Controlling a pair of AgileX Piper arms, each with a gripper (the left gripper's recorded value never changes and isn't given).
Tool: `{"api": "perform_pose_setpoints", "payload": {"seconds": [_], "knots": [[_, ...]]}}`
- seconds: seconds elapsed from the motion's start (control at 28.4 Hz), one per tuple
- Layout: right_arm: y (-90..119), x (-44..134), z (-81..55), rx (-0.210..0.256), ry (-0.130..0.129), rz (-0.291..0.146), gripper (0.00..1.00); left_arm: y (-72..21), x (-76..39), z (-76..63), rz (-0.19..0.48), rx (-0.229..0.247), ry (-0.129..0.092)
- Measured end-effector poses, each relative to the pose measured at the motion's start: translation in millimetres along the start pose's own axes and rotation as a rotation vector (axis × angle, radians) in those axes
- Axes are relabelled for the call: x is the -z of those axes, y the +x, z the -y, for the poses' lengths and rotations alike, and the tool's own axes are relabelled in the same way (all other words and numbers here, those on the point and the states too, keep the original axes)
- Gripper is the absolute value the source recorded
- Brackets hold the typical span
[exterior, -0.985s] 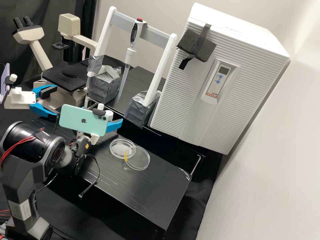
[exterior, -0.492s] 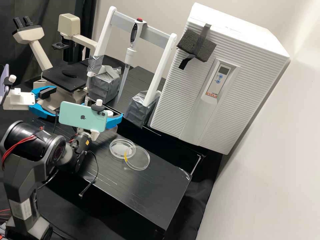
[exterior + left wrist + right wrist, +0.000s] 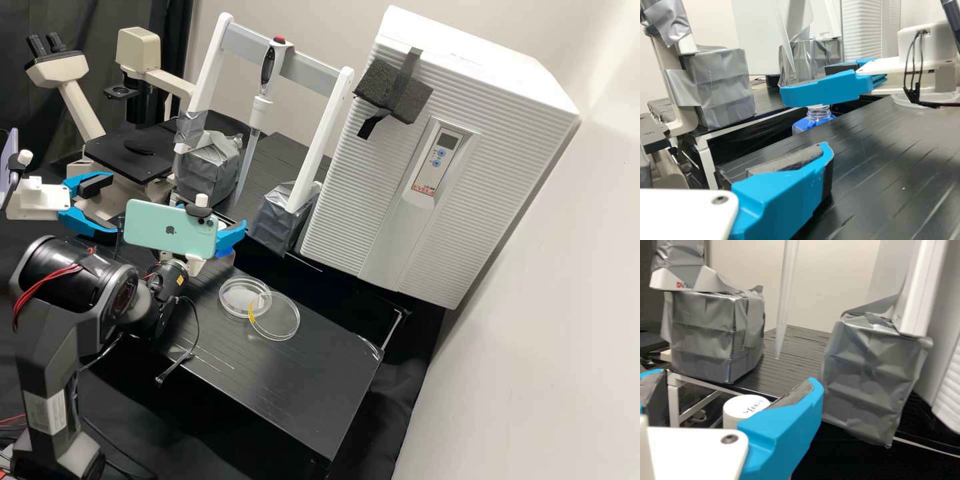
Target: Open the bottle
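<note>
Nearest, a pair of clear dishes (image 3: pixel 275 320) lies overlapping on the black table (image 3: pixel 300 380), on the near side of the bottle (image 3: pixel 809 121); the bottle, blue with a clear neck, stands upright just past the table's far edge, lower than the tabletop; the right gripper (image 3: pixel 235 239) hangs directly over the bottle, its jaws closed on the white cap (image 3: pixel 746 410), so the cap is clamped; whether the cap is on the neck or lifted off it cannot be told; the left gripper (image 3: pixel 110 203) sits well apart from the bottle, off to one side and facing it, jaws spread wide and empty; just behind the bottle stand two blocks wrapped in grey tape (image 3: pixel 710 335), and a pipette (image 3: pixel 263 80) hangs tip-down above the gap between them; farther behind the bottle, a microscope (image 3: pixel 127 147) stands to one side and a big ribbed white machine (image 3: pixel 433 220) to the other.
</note>
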Motion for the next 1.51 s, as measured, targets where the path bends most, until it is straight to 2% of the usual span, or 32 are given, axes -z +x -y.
{"api": "perform_pose_setpoints", "payload": {"seconds": [0.25, 0.35, 1.06, 1.3, 1.51], "knots": [[1.1, -3.1, 2.1, 0.007, 0.004, 0.016, 0.0, 0.8, 0.3, -1.0, 0.001, -0.004, 0.002], [1.1, -3.1, 2.1, 0.007, -0.003, 0.016, 0.0, 0.8, 0.3, -1.0, 0.001, -0.004, 0.002], [1.3, -3.7, 2.6, 0.009, -0.001, 0.019, 0.0, 1.8, 0.6, -2.5, 0.001, -0.009, 0.005], [1.1, -8.1, -1.0, -0.003, -0.017, 0.034, 0.0, 1.8, 0.6, -2.5, 0.001, -0.009, 0.005], [1.1, -8.1, -1.0, -0.003, -0.017, 0.034, 0.0, 1.8, 0.6, -2.5, 0.001, -0.009, 0.005]]}}
